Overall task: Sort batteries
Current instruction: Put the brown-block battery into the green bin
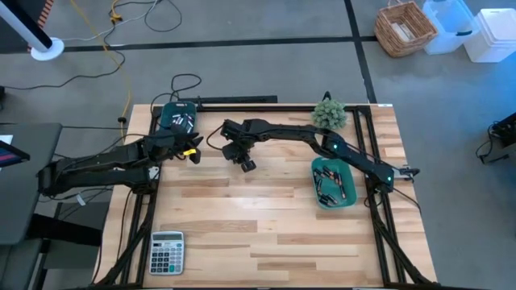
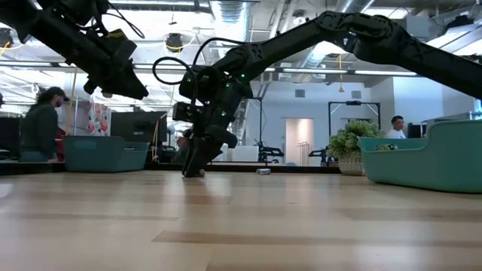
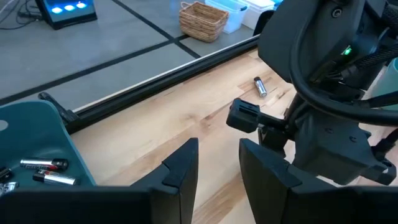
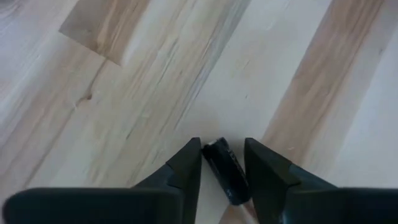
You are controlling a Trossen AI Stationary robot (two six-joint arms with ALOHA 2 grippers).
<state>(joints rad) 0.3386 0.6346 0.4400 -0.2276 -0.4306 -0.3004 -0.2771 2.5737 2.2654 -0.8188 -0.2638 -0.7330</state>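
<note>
Our right tool (image 4: 222,171) is down at the tabletop (image 1: 266,225), its fingers (image 4: 186,165) apart with a dark battery (image 4: 225,169) lying between them. In the right wrist view the battery lies skewed to the fingers, not square across the gap, and we cannot tell whether either finger touches it yet. In the low view this tool (image 2: 193,168) stands tilted, tips at the wood.

To close well, we would turn the wrist a little so the fingers meet the battery's long sides flat, keep the tips low enough to catch it below its middle, and close slowly. A round cell pinched off-centre is likely to roll or squirt out. Once held, we lift straight up before swinging away.

Another battery (image 3: 260,86) lies loose on the wood beyond the right arm, seen from the left wrist. To the right of our right tool, one bin (image 1: 335,200) holds many batteries; the other bin (image 1: 167,118), just beside our left tool (image 1: 192,150), holds a few (image 3: 43,164). Which bin suits this dark cell we cannot judge from here.

Our left tool (image 3: 217,163) hangs above the wood, fingers apart and empty, close to the right arm's wrist. We should keep it clear during the lift.
</note>
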